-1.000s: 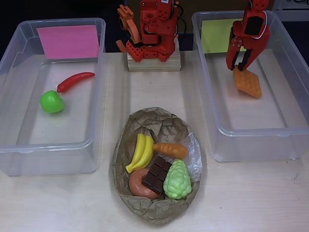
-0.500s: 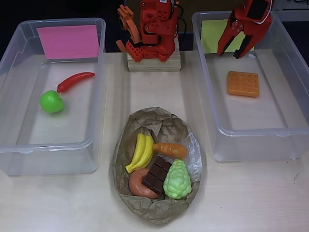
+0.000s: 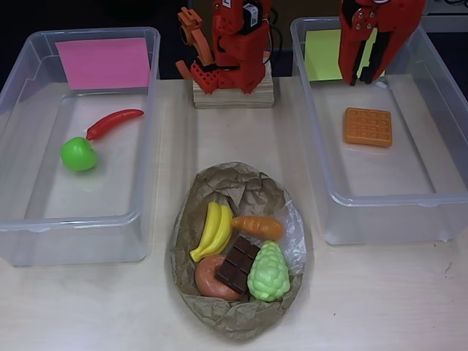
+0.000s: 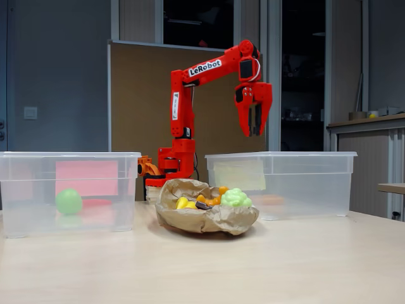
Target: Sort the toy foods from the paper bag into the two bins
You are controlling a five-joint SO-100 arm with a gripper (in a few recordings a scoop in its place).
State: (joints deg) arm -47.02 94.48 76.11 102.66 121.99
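Note:
The orange waffle (image 3: 368, 126) lies flat in the right bin (image 3: 380, 172), the one with the yellow-green sheet (image 3: 322, 55). My gripper (image 3: 364, 74) hangs nearly shut and empty over that bin's far end, and in the fixed view the gripper (image 4: 252, 131) is well above the rim. The left bin (image 3: 88, 197) with the pink sheet holds a red chili (image 3: 115, 122) and a green apple (image 3: 78, 154). In the paper bag (image 3: 234, 179) at the front centre lie yellow bananas (image 3: 213, 230), a carrot (image 3: 257, 227), a chocolate bar (image 3: 237, 265), a donut (image 3: 207, 281) and pale green grapes (image 3: 268, 272).
The arm's base (image 3: 232, 69) stands on a wooden block at the back, between the two bins. Bare table runs along the front on both sides of the bag. In the fixed view the bag (image 4: 202, 215) sits in front of the bins.
The gripper let go of the waffle, which dropped flat onto the right bin's floor. The gripper then rose and drew back toward the bin's far end.

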